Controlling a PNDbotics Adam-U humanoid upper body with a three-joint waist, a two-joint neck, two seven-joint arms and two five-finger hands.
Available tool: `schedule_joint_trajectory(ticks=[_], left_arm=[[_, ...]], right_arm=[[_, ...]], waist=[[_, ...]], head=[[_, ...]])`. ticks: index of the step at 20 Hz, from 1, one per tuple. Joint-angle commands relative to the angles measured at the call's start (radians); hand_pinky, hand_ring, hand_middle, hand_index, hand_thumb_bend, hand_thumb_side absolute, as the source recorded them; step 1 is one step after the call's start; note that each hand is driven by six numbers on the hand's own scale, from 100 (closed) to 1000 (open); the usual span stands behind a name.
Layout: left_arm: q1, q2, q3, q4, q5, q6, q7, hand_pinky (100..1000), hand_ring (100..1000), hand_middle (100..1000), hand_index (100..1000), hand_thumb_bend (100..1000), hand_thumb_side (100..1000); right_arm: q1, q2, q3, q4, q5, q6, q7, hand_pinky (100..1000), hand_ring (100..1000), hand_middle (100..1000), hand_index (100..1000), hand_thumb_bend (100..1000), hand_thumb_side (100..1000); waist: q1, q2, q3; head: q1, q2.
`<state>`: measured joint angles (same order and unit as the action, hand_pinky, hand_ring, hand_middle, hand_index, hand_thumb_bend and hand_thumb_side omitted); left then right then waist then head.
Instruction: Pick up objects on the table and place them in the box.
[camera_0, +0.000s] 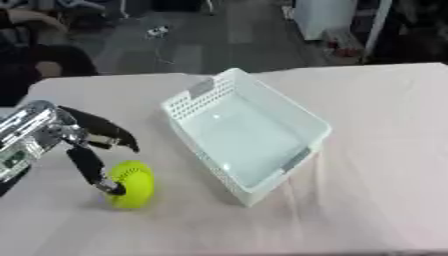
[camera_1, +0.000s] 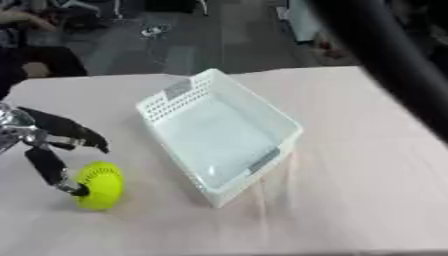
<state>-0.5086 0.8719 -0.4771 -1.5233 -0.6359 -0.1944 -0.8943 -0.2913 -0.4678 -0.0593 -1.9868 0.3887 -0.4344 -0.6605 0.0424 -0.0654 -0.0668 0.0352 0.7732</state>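
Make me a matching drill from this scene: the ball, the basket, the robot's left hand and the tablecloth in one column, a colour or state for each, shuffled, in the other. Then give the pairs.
Column one:
1. ball
2. basket
3. left hand
4. tablecloth

Column two:
A. white, perforated walls, nothing inside
B. pale pink, covering the table
C. yellow-green, lying on the cloth left of the basket
D. black, fingers spread, one digit touching the ball

Pairs: 1-C, 2-A, 3-D, 4-B
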Motion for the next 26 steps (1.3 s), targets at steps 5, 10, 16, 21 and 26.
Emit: schedule_joint_trajectory(ticks=[5,10,16,21,26], left_arm=[[0.003,0.005,-0.005,0.006,0.047,-0.009,-0.013,1000,1000,1000,1000,441,720],[0.019,0.012,-0.025,0.032,0.012,-0.067,-0.013,1000,1000,1000,1000,430,656],[0.024,0.003,-0.030,0.075,-0.037,-0.164,-0.013,1000,1000,1000,1000,451,574],[0.029,-0.034,-0.016,0.125,-0.010,-0.203,-0.013,1000,1000,1000,1000,454,568],[0.037,-0.079,0.004,0.184,0.002,-0.232,-0.013,909,882,1000,1000,441,507]], right_arm=[[-0.026,-0.012,-0.005,-0.013,-0.004,-0.004,-0.001,347,507,563,597,100,1000],[-0.028,-0.011,-0.004,-0.013,-0.005,-0.004,-0.002,348,508,563,597,100,1000],[-0.030,-0.008,-0.002,-0.013,-0.007,-0.005,-0.001,347,510,563,597,100,1000],[-0.032,-0.001,-0.002,-0.013,-0.008,-0.004,0.000,346,509,560,598,100,1000],[-0.036,0.005,-0.003,-0.013,-0.009,-0.004,-0.001,333,509,558,598,100,1000]], waist=[[-0.002,-0.003,-0.006],[-0.003,-0.002,-0.009],[-0.005,0.001,-0.014],[-0.009,0.006,-0.020],[-0.013,0.008,-0.024]], head=[[-0.003,-0.003],[0.002,-0.003],[0.007,-0.003],[0.012,-0.003],[0.011,-0.003]])
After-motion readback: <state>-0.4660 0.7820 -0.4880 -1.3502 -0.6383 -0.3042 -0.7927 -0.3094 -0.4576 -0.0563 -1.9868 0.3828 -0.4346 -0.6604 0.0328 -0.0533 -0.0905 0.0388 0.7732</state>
